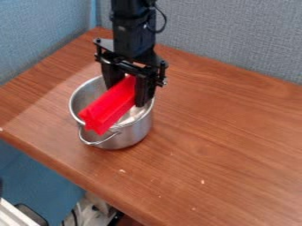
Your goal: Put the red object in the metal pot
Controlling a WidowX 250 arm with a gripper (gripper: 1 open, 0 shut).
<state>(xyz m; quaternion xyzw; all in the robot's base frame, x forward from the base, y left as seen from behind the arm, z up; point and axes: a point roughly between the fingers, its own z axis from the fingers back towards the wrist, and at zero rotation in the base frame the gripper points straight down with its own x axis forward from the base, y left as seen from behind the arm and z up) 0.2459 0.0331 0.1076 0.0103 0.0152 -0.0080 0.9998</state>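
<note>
A long bright red object (108,109) hangs tilted over the metal pot (122,132), its lower end over the pot's front left rim. My gripper (132,81) points straight down above the pot's back right side and is shut on the block's upper end, its black fingers (154,86) either side of it. The shiny pot stands on the wooden table, its wire handle (99,133) hanging at the front.
The wooden table (224,132) spreads to the right and front of the pot, with its front edge (71,172) close below the pot. A blue wall (236,35) stands behind the table.
</note>
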